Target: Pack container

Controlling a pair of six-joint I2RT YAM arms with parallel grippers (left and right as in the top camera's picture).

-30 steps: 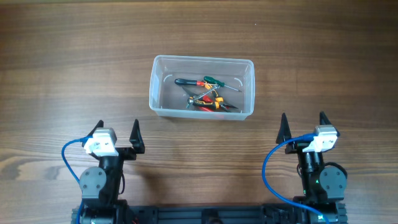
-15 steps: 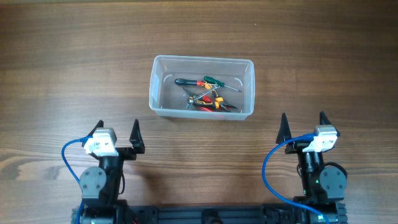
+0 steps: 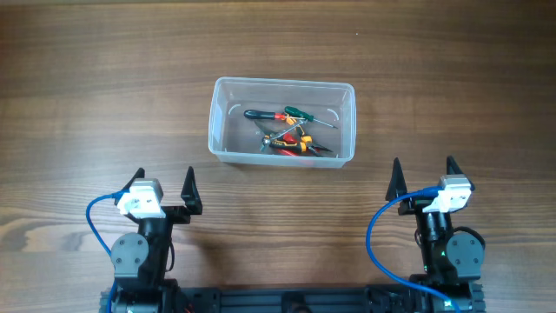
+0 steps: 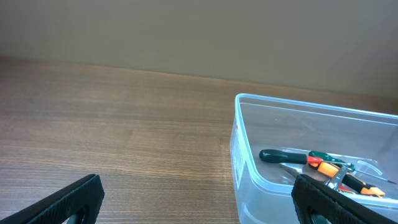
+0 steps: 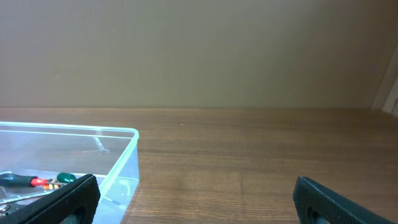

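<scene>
Find the container (image 3: 282,82) mid-desk, a shade toward the far edge and well apart from both arms. See in it a small tangle of hand tools (image 3: 287,132) lying flat on the floor of the tub: a black-handled screwdriver (image 3: 259,114), a green-handled one (image 3: 299,112), red and orange grips beneath.

Note the left gripper (image 3: 163,181) by the near-left corner and the right gripper (image 3: 422,172) by the near-right corner, both with fingers spread wide and nothing between them.

Judge the packing done or close to it, with no loose item showing on the desk (image 3: 104,87) in any view. Should more go in, approach from straight above the open top, clear the thick rim before lowering, and release low over the bare left part of the floor rather than onto the pile. Leave the other arm at the near edge. Avoid brushing the walls, since a light tub of this kind probably slides.

No brand, label or lettering readable anywhere. Tool handles too small to tell.
</scene>
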